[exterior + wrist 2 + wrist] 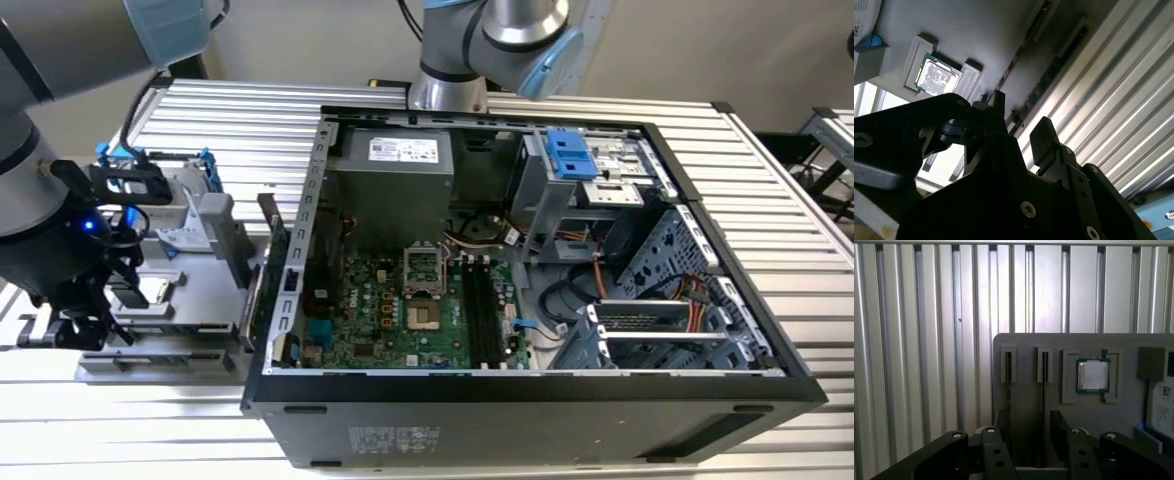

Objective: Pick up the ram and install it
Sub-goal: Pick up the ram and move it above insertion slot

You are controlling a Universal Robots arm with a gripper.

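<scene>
Spread end effector hovers by two ram sticks (edge-on in one holder) and one processor.

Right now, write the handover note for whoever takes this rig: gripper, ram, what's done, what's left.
Gripper: open, holding nothing, at the grey holder, which sits to the exterior view's left of the case.
Ram: on edge in a holder slot, in line with the gap between the gripper's fingers. A second stick stands in the next slot, and a chip lies beside them.
Done: gripper placed over the holder, nothing more.
Left: ram not yet gripped, lifted or installed. The board slots look empty.
</scene>
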